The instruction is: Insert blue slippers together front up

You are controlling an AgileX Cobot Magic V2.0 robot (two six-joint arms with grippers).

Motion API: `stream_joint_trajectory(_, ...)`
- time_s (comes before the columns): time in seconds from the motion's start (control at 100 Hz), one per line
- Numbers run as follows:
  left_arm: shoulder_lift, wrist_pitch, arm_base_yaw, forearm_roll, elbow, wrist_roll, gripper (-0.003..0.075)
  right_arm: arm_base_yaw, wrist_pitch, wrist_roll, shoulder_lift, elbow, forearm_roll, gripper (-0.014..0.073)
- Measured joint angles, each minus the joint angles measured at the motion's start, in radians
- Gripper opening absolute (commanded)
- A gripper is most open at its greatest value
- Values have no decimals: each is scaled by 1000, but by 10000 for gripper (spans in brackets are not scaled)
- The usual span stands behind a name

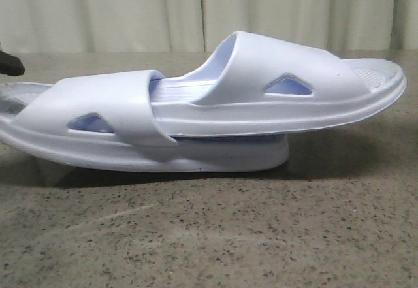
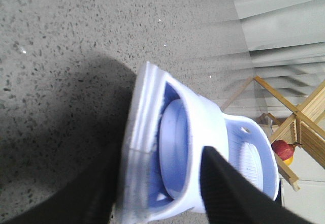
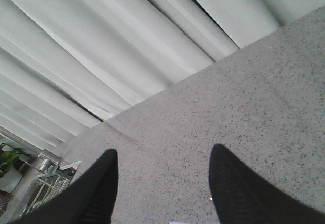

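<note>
Blue slippers (image 1: pixel 215 115), one pair, nested: the upper one is sitting with its heel tucked under the lower one's strap, toe pointing toward 3 o'clock, both lying on the speckled table (image 1: pixel 215 236). Appearing light, springy moulded foam, likely smooth and a little slippery; the thick sole edge or the wide strap is looking like the best hold. Very pale blue, almost white, triangular side cut-outs, ribbed footbeds. Left gripper (image 2: pixel 152 183) is sitting astride the slippers' end, apparently clamping it. Right gripper (image 3: pixel 162 183) is hanging wide open, holding nothing.
</note>
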Motion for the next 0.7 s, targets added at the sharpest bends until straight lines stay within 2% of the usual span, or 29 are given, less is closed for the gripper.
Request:
stream_joint_trajectory(0.14, 0, -35, 0, -2, 0, 31, 533, 0, 0, 0, 0, 0, 0, 342)
stream_joint_trajectory(0.49, 0, -242, 0, -23, 0, 189, 531, 0, 5, -4, 0, 0, -8, 342)
stream_joint_trajectory(0.7, -19, -288, 0, -41, 0, 334, 531, 0, -77, -6, 0, 0, -128, 342)
